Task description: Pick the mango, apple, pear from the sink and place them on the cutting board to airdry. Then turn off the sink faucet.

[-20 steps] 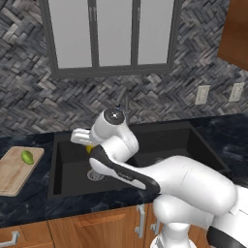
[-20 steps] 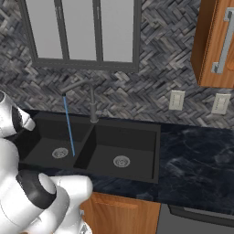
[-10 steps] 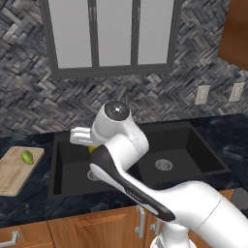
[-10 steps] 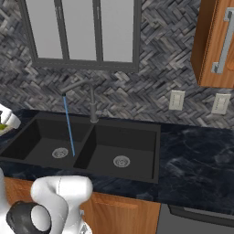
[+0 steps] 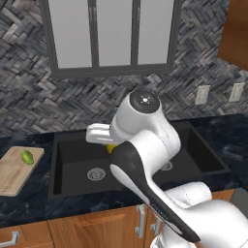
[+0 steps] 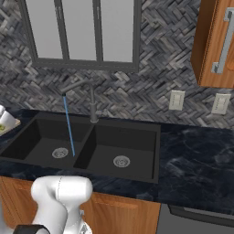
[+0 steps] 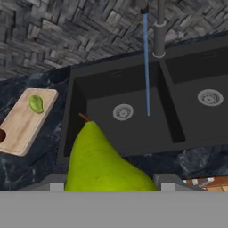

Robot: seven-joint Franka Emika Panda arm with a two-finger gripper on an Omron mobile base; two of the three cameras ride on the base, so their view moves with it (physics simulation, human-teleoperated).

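- Claw clamped on the pear, above the sink.
- One green fruit sits on the cutting board.
- Faucet running; shut-off remains.

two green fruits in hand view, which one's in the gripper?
The pear: large, stemmed, filling the space between the gripper fingertips, above the sink. The smaller green fruit lies loose on the cutting board.

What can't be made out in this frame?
- Grip contact: hand view, unseen, though the fingertips show on both sides of the pear.
- Pear: left base view, the arm hides all but a yellow-green sliver.
- Dark round thing on the cutting board: hand view, cut off by the left edge.
- Faucet top: hand view, cropped by the top edge.
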